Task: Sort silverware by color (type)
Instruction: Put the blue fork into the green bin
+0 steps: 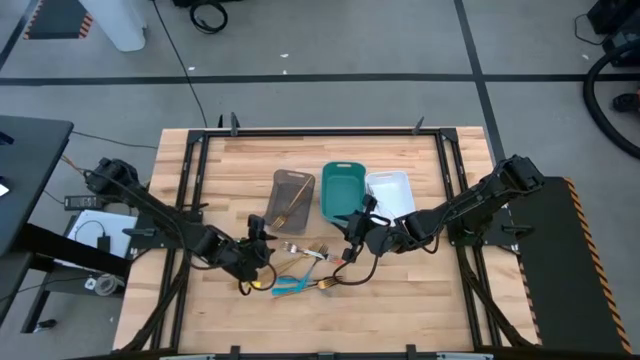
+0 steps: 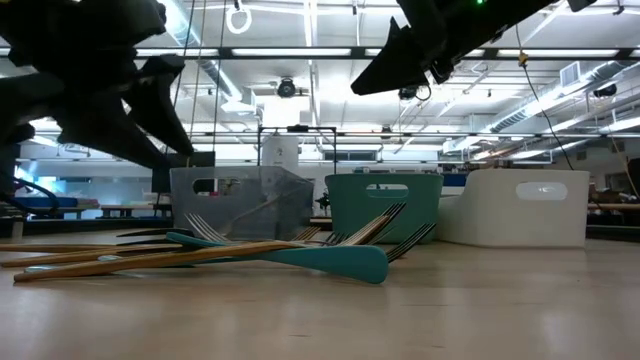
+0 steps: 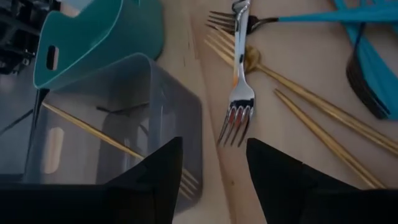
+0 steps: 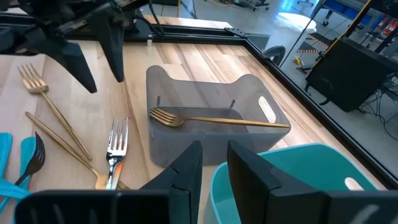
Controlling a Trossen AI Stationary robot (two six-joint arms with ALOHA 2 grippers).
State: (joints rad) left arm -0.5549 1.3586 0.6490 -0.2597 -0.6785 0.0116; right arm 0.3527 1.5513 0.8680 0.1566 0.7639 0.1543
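The silverware lies in a loose pile (image 1: 305, 265) on the wooden table: gold forks (image 4: 43, 93), a silver fork and blue-handled pieces (image 3: 367, 56). One gold fork (image 4: 211, 119) lies inside the grey-brown tray (image 1: 292, 195), its tines up against a wall. My left gripper (image 3: 214, 180) hovers open just above the table beside that tray, near the silver fork's tines. My right gripper (image 4: 214, 165) hangs above the near end of the teal tray (image 1: 342, 190), its fingers narrowly apart with nothing between them.
A white tray (image 1: 392, 190) stands to the right of the teal one; all three trays sit side by side at the table's middle, toward its far side. A black frame (image 1: 320, 131) rims the table. Bare wood shows along the near edge.
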